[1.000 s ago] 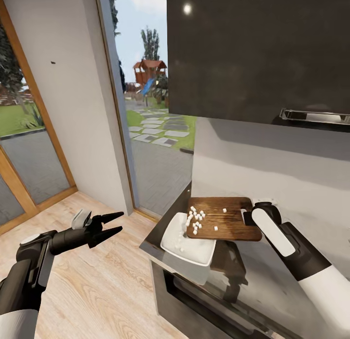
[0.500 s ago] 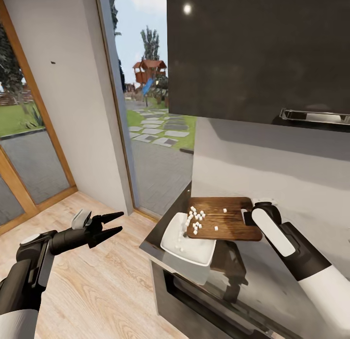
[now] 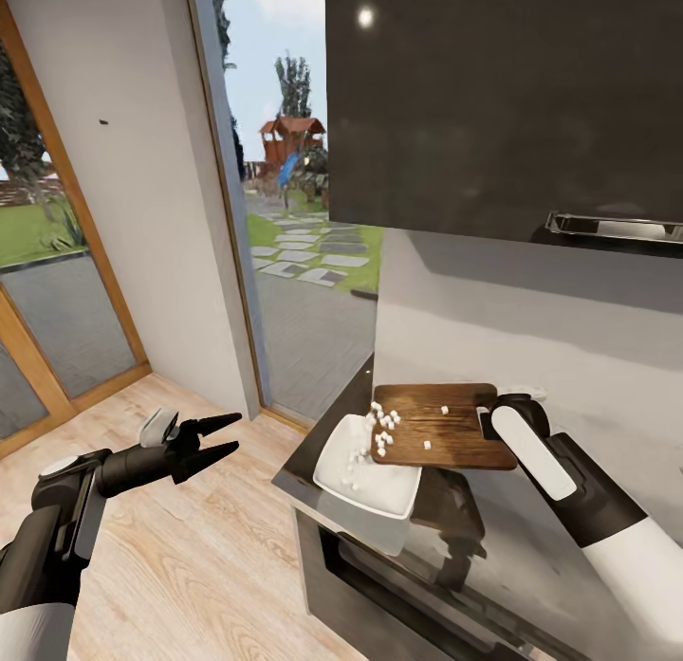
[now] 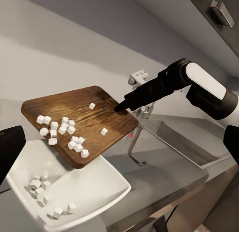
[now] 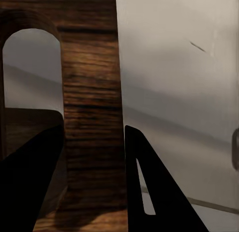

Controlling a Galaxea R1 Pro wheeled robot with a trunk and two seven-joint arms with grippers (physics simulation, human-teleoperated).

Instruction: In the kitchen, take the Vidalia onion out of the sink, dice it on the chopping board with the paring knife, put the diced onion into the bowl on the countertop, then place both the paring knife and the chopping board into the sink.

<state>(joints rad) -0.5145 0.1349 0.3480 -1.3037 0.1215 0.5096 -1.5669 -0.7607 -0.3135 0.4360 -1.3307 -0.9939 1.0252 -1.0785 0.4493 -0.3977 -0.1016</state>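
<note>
With the dark upper cabinet [image 3: 503,101] overhead and the steel sink [image 4: 186,142] behind, your right tool [image 3: 486,422] is clamped on the handle end of the dark wood chopping board [image 3: 438,424], tilted over the white bowl [image 3: 365,476] on the countertop [image 3: 493,538], white onion dice [image 3: 384,429] sliding bowlward, while your left tool [image 3: 223,439] hangs open, empty, over the wood floor [image 3: 190,557].

The chopping board [image 4: 74,115] looks like dark brown wood with visible grain. The bowl [image 4: 94,189] is white, smooth and a little glossy. The countertop [image 3: 531,538] is grey and shiny. The sink [image 4: 184,142] looks like brushed metal. The upper cabinet [image 3: 503,101] is glossy charcoal.
</note>
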